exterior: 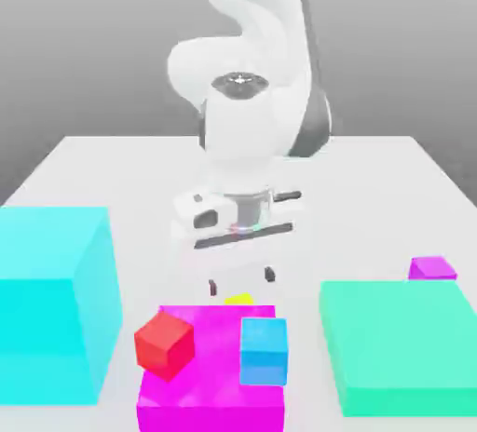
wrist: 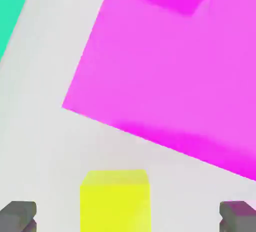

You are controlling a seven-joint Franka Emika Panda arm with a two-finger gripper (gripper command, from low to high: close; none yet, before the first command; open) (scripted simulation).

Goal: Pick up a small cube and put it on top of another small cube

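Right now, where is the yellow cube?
In the exterior view the yellow cube sits on the white table, just behind the magenta block and below the open gripper.

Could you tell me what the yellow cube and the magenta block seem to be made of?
The yellow cube looks like plain matte plastic: one flat colour, crisp edges, no grain or gloss. The magenta block looks similar, uniform and slightly soft-shaded. Being simulator renders, the true material stays open.
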